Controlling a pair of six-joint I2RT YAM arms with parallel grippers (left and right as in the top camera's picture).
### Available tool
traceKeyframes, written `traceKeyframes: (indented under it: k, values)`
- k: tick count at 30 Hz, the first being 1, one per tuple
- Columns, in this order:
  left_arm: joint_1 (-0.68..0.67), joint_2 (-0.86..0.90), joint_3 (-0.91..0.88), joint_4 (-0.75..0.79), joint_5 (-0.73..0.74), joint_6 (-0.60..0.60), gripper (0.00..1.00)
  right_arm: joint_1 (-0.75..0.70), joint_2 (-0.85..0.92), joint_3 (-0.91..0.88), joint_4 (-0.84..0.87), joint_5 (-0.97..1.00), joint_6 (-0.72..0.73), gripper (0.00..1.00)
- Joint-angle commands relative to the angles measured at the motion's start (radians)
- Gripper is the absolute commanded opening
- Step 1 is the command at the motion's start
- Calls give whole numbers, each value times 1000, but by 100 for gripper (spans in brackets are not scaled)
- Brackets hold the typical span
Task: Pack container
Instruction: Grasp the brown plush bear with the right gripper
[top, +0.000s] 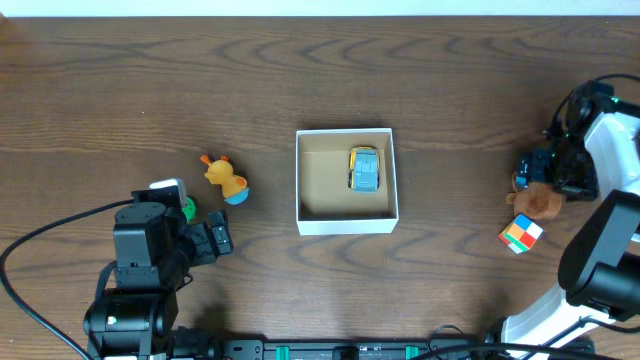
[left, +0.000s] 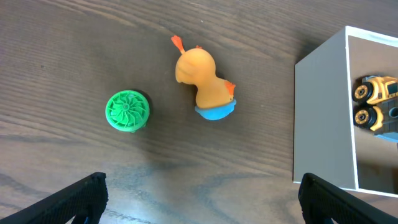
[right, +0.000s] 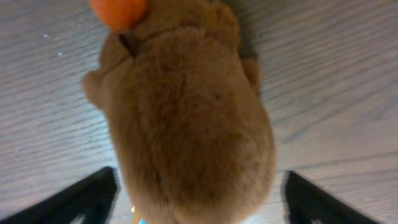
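Note:
The container (top: 346, 220), a square white-walled box with a brown inside, stands mid-table and holds a yellow and blue toy car (top: 364, 168); its wall (left: 323, 118) and the car (left: 378, 106) show at the right of the left wrist view. An orange duck toy (top: 225, 178) (left: 204, 81) and a green round toy (top: 188, 209) (left: 127, 111) lie left of it. My left gripper (left: 200, 198) is open and empty, below these two toys. My right gripper (right: 199, 198) is open, its fingers either side of a brown plush toy (right: 186, 118) (top: 543, 201) at the far right, not closed on it.
A multicoloured cube (top: 520, 235) lies just below-left of the plush toy. The left arm's cable loops along the table's front left edge. The right arm's white body fills the right edge of the overhead view.

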Motion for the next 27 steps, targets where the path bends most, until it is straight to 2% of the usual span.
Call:
traceKeyframes:
  k: [1, 5, 8, 10, 13, 19, 21, 27]
  values:
    - [3, 4, 23, -2, 13, -4, 98, -3, 7, -8, 10, -5, 1, 68]
    - [3, 4, 23, -2, 13, -4, 98, -3, 7, -8, 9, -6, 4, 43]
    - [3, 4, 23, -2, 13, -4, 98, -2, 5, -8, 10, -6, 18, 36]
    - [3, 4, 23, -2, 13, -4, 98, -1, 5, -3, 9, -6, 33, 28]
    - [3, 4, 23, -2, 13, -5, 98, 4, 3, 19, 3, -8, 53, 25]
    - [3, 4, 23, -2, 13, -5, 98, 60, -59, 148, -45, -21, 57, 13]
    - [3, 4, 23, -2, 13, -5, 98, 102, -100, 206, -62, -34, 57, 2]
    - [3, 4, 23, -2, 13, -5, 98, 308, -257, 272, -40, -148, 133, 1]
